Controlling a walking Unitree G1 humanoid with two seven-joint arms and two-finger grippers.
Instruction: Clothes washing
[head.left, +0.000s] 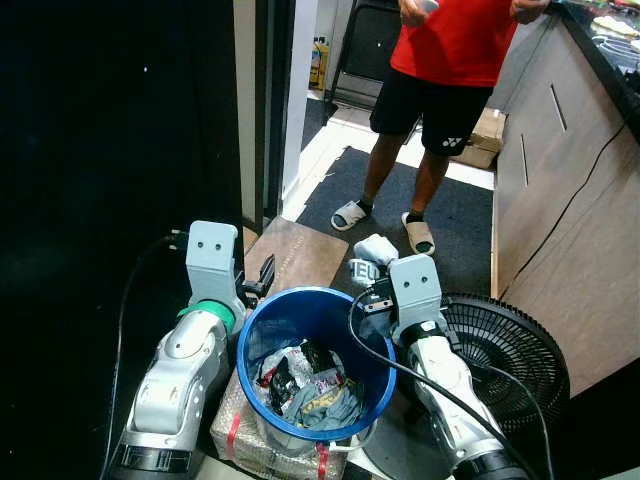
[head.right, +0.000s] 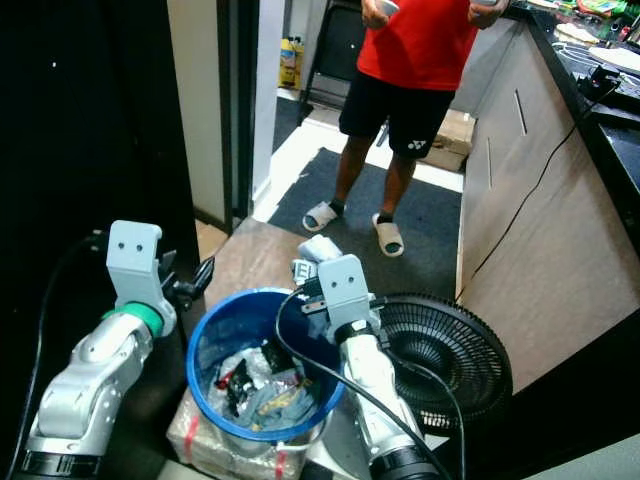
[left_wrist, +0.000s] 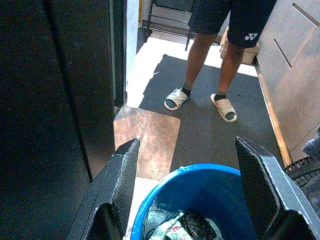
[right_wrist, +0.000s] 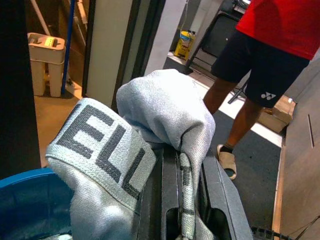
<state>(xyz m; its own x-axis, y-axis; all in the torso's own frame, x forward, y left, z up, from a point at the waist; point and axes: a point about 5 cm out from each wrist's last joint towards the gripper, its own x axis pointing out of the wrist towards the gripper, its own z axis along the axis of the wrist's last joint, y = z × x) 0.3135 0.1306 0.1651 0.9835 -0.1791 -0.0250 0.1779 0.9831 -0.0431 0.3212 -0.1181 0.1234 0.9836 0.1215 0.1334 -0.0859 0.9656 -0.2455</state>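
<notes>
A blue bucket (head.left: 376, 360) sits low between my two arms, with crumpled clothes (head.left: 310, 392) lying in its bottom. My right gripper (head.left: 366, 266) is just past the bucket's far right rim, shut on a pale grey garment (right_wrist: 150, 125) with dark letters on its band; the cloth drapes over the fingers (right_wrist: 222, 195). My left gripper (left_wrist: 187, 185) is open above the bucket's left rim (left_wrist: 150, 200), its two black fingers (left_wrist: 117, 190) spread wide with nothing between them.
A person in a red shirt, black shorts and pale slides (head.left: 440, 90) stands on the dark mat ahead. A black fan (head.left: 505, 350) lies on the floor to my right beside a wooden counter (head.left: 570, 200). A dark door panel (head.left: 110, 150) is at my left. The bucket rests on a wrapped bundle (head.left: 240, 435).
</notes>
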